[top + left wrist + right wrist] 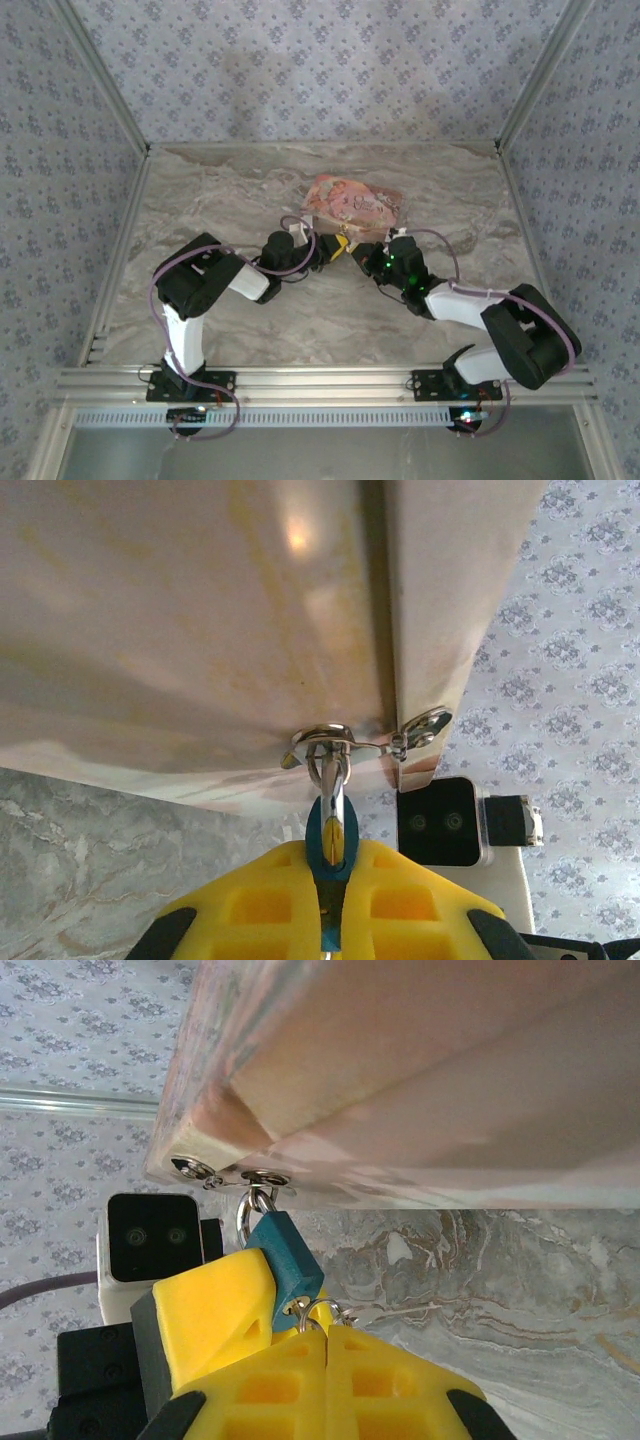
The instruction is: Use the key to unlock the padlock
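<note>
The small blue padlock (287, 1258) hangs by its silvery shackle (247, 1212) from the metal latch of the pink box (355, 203). My left gripper (335, 852) is shut on the padlock (331, 830), its yellow fingers (260, 900) clamping the blue body from both sides. My right gripper (327, 1334) is shut at the padlock's lower end on the key, whose silver ring (322, 1309) and shaft show at the keyhole. The key's head is hidden between the yellow pads. Both grippers meet just in front of the box (340, 248).
The box lies on the marbled table (220, 190) at centre back, its front face behind the grippers. Aluminium frame posts and patterned walls (320, 60) close in the sides and back. Each wrist camera faces the other arm's camera block (444, 822).
</note>
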Motion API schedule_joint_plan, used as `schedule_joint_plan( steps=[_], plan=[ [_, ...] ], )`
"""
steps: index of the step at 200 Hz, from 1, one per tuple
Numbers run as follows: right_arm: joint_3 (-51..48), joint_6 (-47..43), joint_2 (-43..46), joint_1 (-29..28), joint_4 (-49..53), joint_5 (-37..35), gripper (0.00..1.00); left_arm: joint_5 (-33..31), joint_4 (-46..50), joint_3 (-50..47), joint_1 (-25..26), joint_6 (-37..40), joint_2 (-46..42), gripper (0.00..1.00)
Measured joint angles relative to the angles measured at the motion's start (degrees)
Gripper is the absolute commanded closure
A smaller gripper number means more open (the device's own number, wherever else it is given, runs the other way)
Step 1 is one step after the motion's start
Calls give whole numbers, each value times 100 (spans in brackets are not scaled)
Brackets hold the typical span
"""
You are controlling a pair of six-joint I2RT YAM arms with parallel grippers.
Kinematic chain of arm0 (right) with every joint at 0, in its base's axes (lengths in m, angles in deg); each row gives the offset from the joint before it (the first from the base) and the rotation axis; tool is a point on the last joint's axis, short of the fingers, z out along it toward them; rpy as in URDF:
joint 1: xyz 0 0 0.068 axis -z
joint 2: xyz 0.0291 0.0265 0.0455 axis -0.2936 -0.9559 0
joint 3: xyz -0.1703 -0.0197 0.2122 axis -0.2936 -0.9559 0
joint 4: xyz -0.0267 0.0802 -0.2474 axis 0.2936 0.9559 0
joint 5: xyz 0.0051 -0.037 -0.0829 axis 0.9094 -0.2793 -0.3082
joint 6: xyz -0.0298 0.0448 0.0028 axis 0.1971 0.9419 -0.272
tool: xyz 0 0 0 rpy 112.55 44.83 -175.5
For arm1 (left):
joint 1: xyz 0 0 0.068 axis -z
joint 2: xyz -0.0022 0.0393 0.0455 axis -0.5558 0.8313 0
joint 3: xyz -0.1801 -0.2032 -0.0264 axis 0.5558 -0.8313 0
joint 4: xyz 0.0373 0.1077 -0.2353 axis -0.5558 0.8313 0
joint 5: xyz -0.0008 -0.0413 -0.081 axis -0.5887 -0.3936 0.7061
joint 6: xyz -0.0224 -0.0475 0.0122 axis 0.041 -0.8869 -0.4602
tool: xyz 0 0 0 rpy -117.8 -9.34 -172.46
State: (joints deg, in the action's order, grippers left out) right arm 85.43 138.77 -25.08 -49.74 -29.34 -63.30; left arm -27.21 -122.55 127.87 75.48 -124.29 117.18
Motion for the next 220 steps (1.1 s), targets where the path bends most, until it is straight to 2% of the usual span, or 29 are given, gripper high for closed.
schedule_joint_plan(
  steps=[33, 67, 93, 141, 183, 220],
  plan=[
    [11, -188, 260, 85, 529, 116, 71, 63, 55, 0, 46, 2, -2, 100],
    [337, -1014, 1093, 129, 2229, 227, 67, 111, 179, 0, 31, 4, -90, 100],
    [938, -1891, 1287, 131, 3558, 236, 65, 133, 286, 0, 24, 4, -177, 100],
    [2131, -3504, 949, 79, 5222, 92, 62, 199, 522, 0, 15, 7, -282, 100],
    [2951, -4496, 332, -192, 5949, -125, 60, 247, 632, 4, -13, 7, -341, 100],
    [3257, -5038, -59, -551, 6301, -492, 60, 289, 748, 11, -33, 4, -413, 100]
  ],
)
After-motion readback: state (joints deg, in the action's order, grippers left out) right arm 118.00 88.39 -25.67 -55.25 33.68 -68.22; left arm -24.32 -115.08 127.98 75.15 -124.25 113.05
